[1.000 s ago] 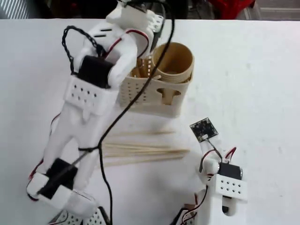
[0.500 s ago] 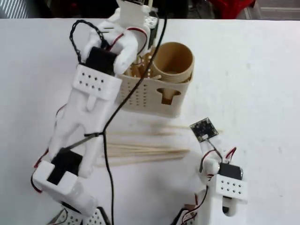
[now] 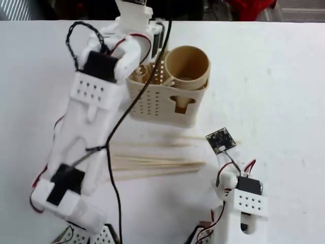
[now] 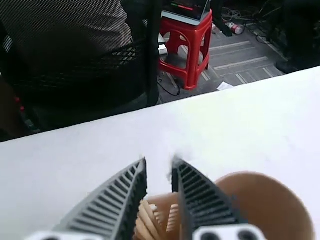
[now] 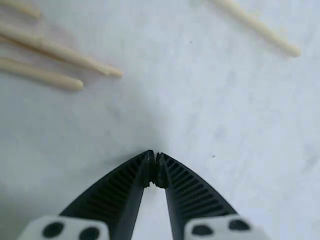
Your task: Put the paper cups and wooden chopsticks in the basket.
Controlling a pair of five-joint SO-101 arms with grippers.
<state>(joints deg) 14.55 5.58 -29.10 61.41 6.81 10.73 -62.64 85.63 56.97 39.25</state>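
Your left gripper (image 4: 158, 166) hangs just above the basket (image 3: 152, 104), with its two grey ribbed fingers (image 4: 125, 195) a little apart and nothing between them, so it is released. From its wrist view you look past the fingers onto the round ends of pale wooden chopsticks (image 4: 144, 222), which stand inside the basket directly under the tips. Beside them, under one finger, is the smooth tan mouth of a paper cup (image 4: 270, 200). The high view gives you the outside of things: the basket is cream plastic and boxy, with rows of small round holes in its wall and a cut-out handle opening. There the cup is a wide round cylinder of matte brown paper, standing upright in the basket at the side away from the left gripper, and stacked rims show at its edge. Your right gripper (image 5: 154, 170) is clenched, its dark ribbed fingertips touch each other and hold nothing, and it is low over the white table (image 5: 210, 100). Ahead of its tips lie loose chopsticks (image 5: 60, 51), thin and round with blunt ends: some close together at one side, and one apart at the other side. From the high view these are a flat, slightly fanned bundle of light wood on the table, outside the basket, between it and the arm bases.
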